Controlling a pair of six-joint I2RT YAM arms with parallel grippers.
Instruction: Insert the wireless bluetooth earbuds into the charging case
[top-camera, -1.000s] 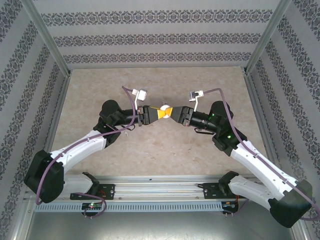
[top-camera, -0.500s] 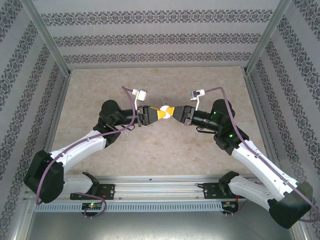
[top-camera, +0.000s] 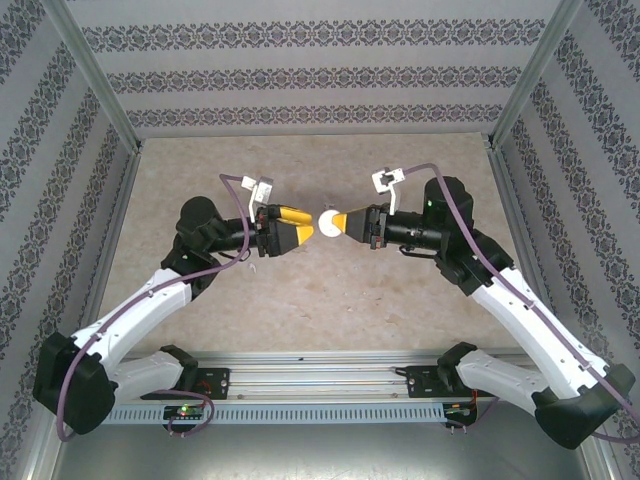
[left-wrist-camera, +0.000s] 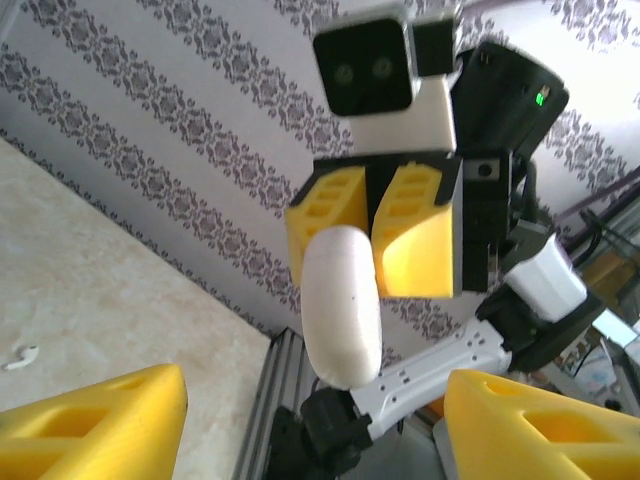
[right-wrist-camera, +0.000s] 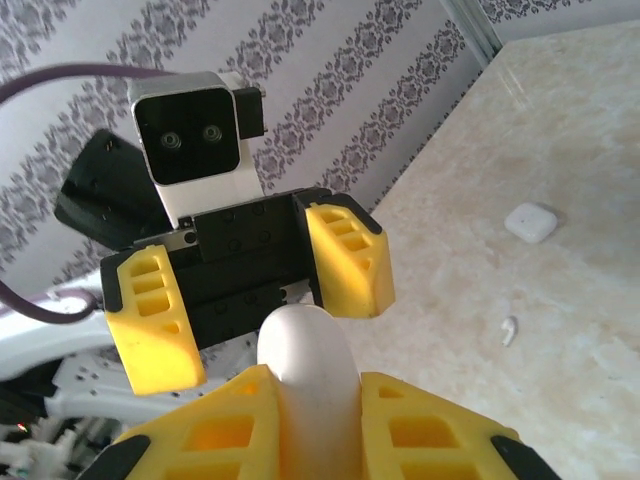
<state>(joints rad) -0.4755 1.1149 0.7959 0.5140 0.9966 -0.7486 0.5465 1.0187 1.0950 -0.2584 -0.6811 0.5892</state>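
One tiny earbud (right-wrist-camera: 509, 330) near the charging case (right-wrist-camera: 530, 222) looks slick, fingertip-pinch work; left gripper (top-camera: 306, 228) gapes, right gripper (top-camera: 338, 222) clamps a white disc (top-camera: 326, 226).

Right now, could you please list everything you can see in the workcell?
white disc: one, white, held above the table.
charging case: one, glossy white, lying on the table.
earbuds: one tiny white piece in each wrist view, on the table; possibly the same one.
table: one, beige marbled.
walls: three, grey-patterned white, around the table.
left end effector: one, yellow fingers, open, facing the disc.
right end effector: one, yellow fingers, shut on the disc.
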